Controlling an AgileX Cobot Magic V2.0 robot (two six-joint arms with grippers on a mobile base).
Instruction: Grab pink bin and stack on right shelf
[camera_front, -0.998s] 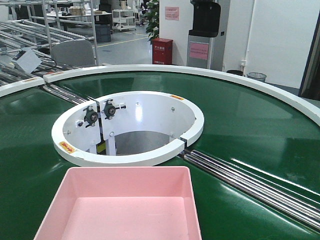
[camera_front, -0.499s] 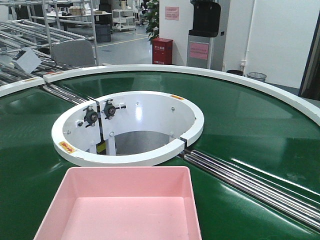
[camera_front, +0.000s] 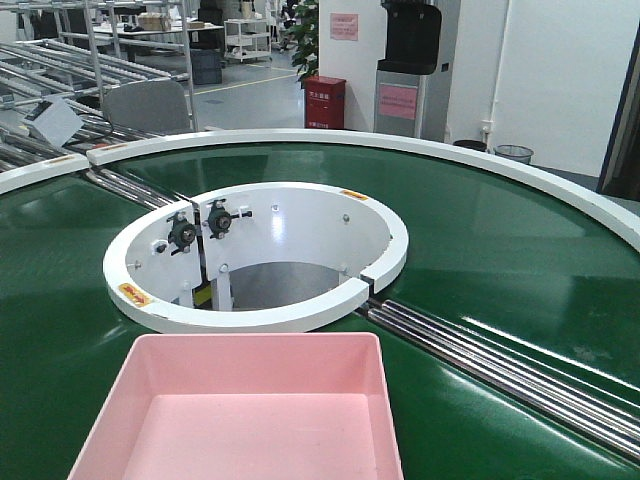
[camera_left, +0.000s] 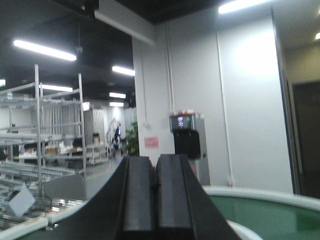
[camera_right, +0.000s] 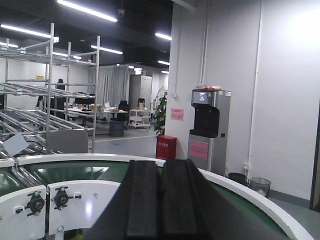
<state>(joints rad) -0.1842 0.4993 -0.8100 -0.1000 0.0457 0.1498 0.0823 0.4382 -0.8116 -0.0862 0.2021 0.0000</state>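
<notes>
The pink bin (camera_front: 255, 368) sits on the green conveyor belt (camera_front: 480, 250) at the near edge of the front view, just this side of the white inner ring (camera_front: 385, 228); its near half is cut off by the frame. It looks empty. The steel rollers (camera_front: 500, 365) run off to its right. I cannot see the right shelf in any view.

Neither arm shows in the front view. Both wrist cameras look out level across the room, so I judge both arms are held high, well clear of the bin. The left fingers (camera_left: 139, 200) are pressed together, and so are the right fingers (camera_right: 142, 200).

The step in hand is the reach. I would spread both pairs of fingers first, then tilt the wrists down until the pink rim shows in their cameras. The walls slope and look smooth, so I would take the rolled rim on the left and right long sides, one arm each, at matching points. That should keep the bin level when lifted.
</notes>
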